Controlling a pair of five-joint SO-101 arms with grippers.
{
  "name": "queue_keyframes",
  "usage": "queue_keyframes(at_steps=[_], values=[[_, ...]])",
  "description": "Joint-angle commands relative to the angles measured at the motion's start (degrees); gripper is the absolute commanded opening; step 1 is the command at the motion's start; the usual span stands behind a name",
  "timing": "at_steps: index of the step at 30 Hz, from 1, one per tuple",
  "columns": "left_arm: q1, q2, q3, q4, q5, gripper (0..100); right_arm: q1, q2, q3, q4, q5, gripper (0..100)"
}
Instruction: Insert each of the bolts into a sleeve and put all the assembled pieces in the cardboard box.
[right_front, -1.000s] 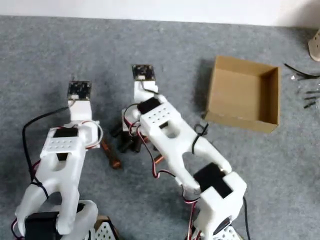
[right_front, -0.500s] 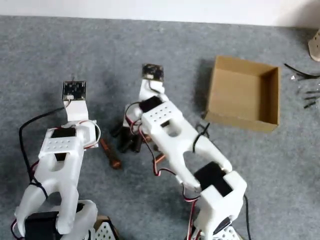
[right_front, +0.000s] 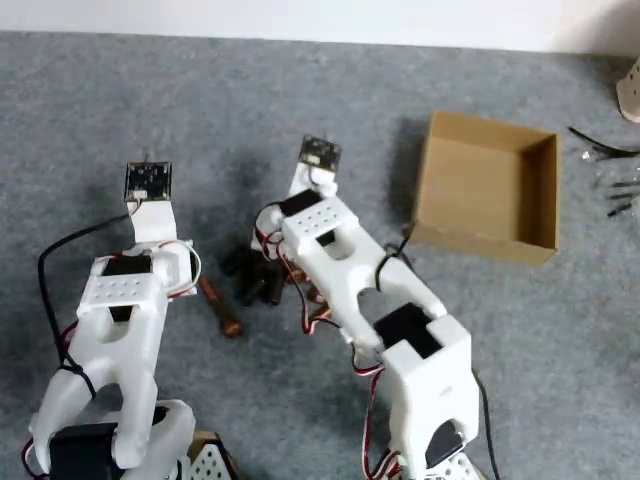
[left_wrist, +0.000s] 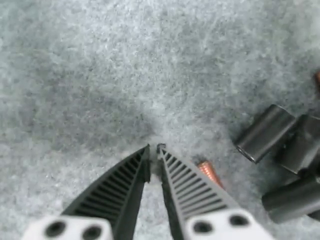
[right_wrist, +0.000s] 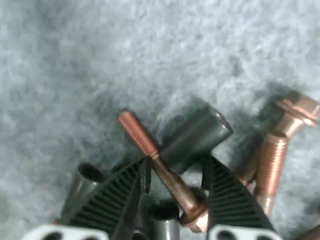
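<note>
**Bolt pick in hand, nothing assembled yet**

The right gripper (right_wrist: 175, 169) sits low over the heap (right_front: 255, 280), jaws partly apart. A bolt (right_wrist: 161, 165) lies between them, and a sleeve (right_wrist: 196, 137) rests against it. The left gripper (left_wrist: 154, 150) hangs over the carpet (left_wrist: 100, 60) beside the heap, jaws almost together and empty. The box (right_front: 480, 243) stands well apart and looks empty. Next, the right jaws likely need to close squarely on the bolt's shank without catching the sleeve.
</note>
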Motion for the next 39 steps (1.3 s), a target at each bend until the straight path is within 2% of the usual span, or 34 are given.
queue_keyframes(at_steps=[1, 12, 27, 34, 36, 39], values=[[-0.40, -1.27, -1.01, 0.35, 0.18, 5, 1.45, -0.13, -1.80, 0.31, -3.08, 16.6], [-0.31, -1.27, -1.01, 0.35, 0.09, 5, 7.43, 0.04, -1.80, 0.40, -12.84, 16.6], [-0.31, -1.27, -1.01, 0.35, 0.09, 5, 7.16, 0.48, -1.27, 0.13, -12.48, 16.3], [-0.31, -1.27, -1.01, 0.35, 0.09, 5, 7.34, 7.08, -1.71, 0.48, -12.48, 15.3], [-0.40, -1.27, -1.01, 0.35, 0.09, 5, 7.34, 8.66, -1.80, 0.48, -10.73, 10.8], [-0.48, -1.27, -1.01, 0.35, 0.09, 5, 6.99, 8.40, -2.42, 0.48, -1.14, 0.2]])
